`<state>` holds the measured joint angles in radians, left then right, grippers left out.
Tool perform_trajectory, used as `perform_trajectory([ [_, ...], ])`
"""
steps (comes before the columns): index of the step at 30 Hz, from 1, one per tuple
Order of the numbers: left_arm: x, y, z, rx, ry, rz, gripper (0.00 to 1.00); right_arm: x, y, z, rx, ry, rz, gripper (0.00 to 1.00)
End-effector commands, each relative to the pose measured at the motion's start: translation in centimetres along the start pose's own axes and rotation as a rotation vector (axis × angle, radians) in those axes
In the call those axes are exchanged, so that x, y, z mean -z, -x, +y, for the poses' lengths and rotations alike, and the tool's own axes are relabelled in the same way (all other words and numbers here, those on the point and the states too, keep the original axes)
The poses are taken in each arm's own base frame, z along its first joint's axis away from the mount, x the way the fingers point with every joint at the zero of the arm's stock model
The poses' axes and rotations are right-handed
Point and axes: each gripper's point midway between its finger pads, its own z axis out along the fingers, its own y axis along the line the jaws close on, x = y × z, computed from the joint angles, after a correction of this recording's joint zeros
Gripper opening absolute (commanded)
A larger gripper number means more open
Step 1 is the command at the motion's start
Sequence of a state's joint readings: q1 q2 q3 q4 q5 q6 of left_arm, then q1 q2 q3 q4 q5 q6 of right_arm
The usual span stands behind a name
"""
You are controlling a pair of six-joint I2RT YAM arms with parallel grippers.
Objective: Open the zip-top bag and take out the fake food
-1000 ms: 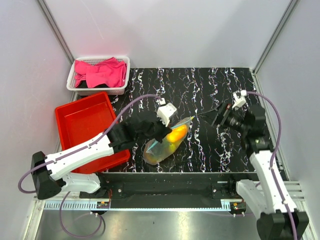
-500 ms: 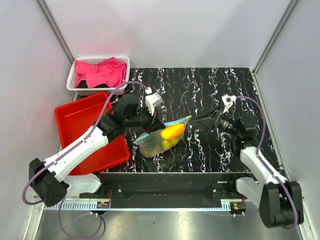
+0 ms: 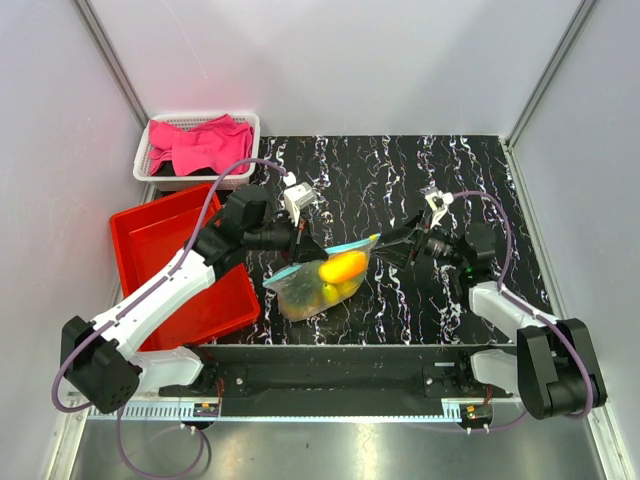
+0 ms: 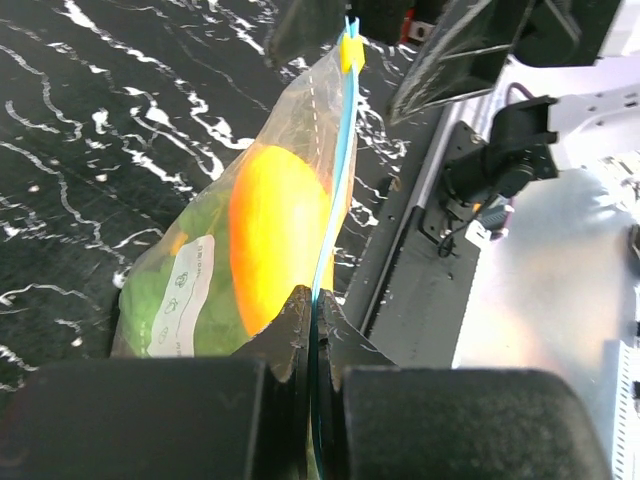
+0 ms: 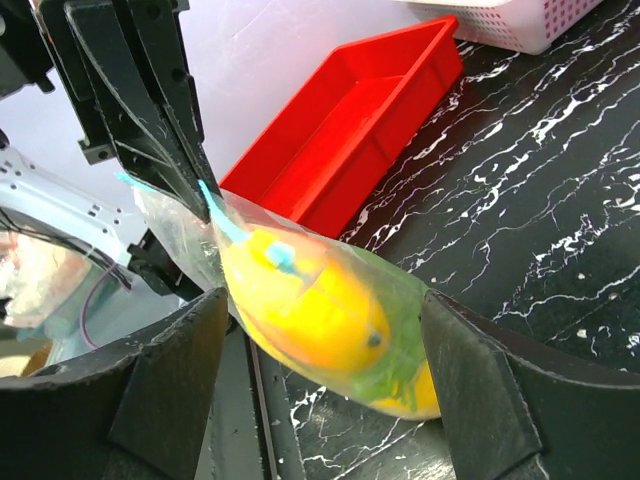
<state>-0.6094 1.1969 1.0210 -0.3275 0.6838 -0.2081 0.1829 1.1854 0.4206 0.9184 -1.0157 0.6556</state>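
The zip-top bag (image 3: 312,282) is clear, with a light blue zip strip (image 3: 345,245) along its top edge. Inside is the fake food: a yellow-orange piece (image 3: 343,266) and green pieces (image 4: 150,300) behind a white label (image 4: 186,290). My left gripper (image 3: 300,243) is shut on the strip's middle and holds that edge up. My right gripper (image 3: 386,246) is open just beyond the strip's right end. In the right wrist view its fingers (image 5: 170,390) stand wide on either side of the bag (image 5: 330,320), not touching it.
A red bin (image 3: 170,260) sits left of the bag, under my left arm. A white basket (image 3: 243,178) with pink cloth (image 3: 200,145) stands at the back left. The black marbled mat (image 3: 440,170) runs to the back and right.
My left gripper has drawn the bag left and back, holding its strip. My right gripper has moved left and now sits open at the strip's right end.
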Motion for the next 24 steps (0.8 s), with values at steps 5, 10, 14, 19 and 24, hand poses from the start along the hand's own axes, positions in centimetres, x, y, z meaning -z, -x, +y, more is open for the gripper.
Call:
perform_trajectory([
  [5, 0.4, 2.3, -1.9, -0.037, -0.107, -0.07, 0.0, -1.5, -0.4, 1.8, 0.112, 0.124, 0.03, 0.8],
  [10, 0.2, 1.9, -1.8, -0.023, -0.116, -0.058, 0.0, -1.4, -0.7, 2.3, 0.113, 0.131, 0.025, 0.7],
  [14, 0.0, 1.4, -1.6, -0.006, -0.118, -0.045, 0.0, -1.4, -0.5, 3.0, 0.107, 0.155, 0.026, 0.54],
  [19, 0.0, 1.5, -0.3, 0.011, -0.026, -0.048, 0.0, -1.3, -0.5, 3.3, 0.094, 0.166, 0.042, 0.27],
  [24, 0.4, 1.8, 0.5, -0.009, 0.051, -0.077, 0.16, -1.1, -0.5, 3.6, 0.072, 0.146, 0.046, 0.0],
])
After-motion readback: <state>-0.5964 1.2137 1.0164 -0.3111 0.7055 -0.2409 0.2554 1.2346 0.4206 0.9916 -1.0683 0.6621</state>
